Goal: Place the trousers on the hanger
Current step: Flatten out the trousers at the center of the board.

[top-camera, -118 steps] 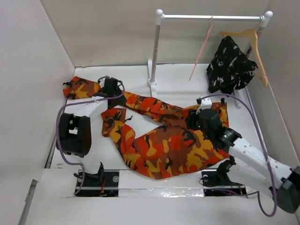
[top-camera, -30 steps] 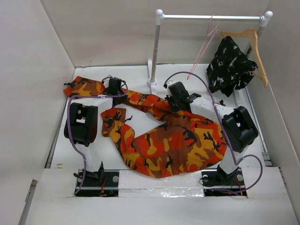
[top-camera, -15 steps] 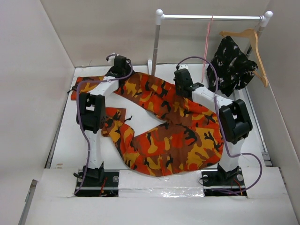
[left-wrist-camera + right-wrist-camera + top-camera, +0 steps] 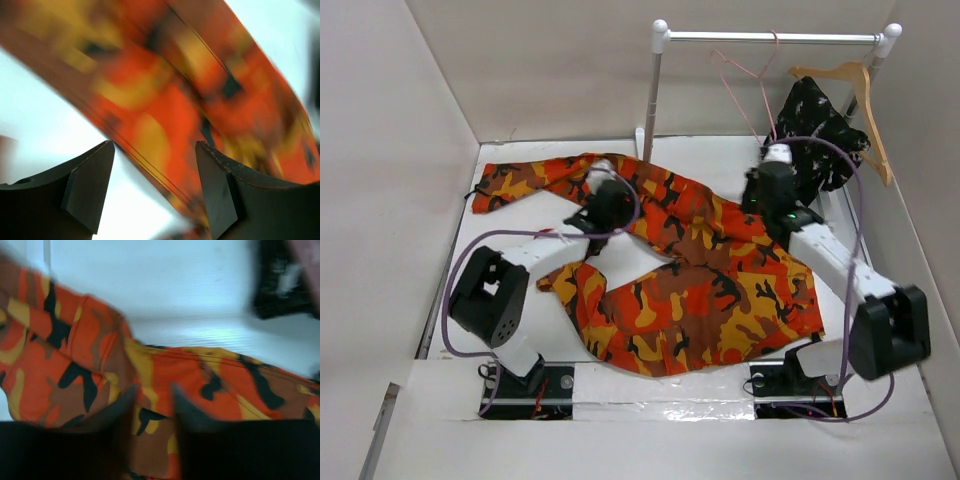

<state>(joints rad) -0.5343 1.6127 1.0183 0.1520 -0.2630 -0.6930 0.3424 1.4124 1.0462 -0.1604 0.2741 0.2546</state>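
Observation:
The trousers [image 4: 700,270], in orange, red, yellow and black camouflage, lie spread across the table, one leg reaching to the far left [image 4: 520,180]. The pink wire hanger [image 4: 745,70] hangs tilted on the rail, with nothing on it. My left gripper [image 4: 605,190] hovers over the upper leg; in the left wrist view it [image 4: 154,150] is open, with blurred trousers [image 4: 200,100] beyond its fingers and nothing gripped. My right gripper [image 4: 762,192] is over the trousers' right part; in the right wrist view it [image 4: 154,390] is nearly shut, a little above the cloth [image 4: 190,375].
A white rail [image 4: 770,37] on a post [image 4: 651,110] stands at the back. A wooden hanger [image 4: 855,85] on it carries a black-and-white garment [image 4: 815,135], close to my right gripper. White walls enclose the table on the left, back and right.
The left gripper has opened further and the right one has nearly shut; both have let go of the trousers. The left arm has moved to the right, towards the middle, and the right arm has moved towards the far side. The raised cloth now lies flat, and the pink hanger has swung.

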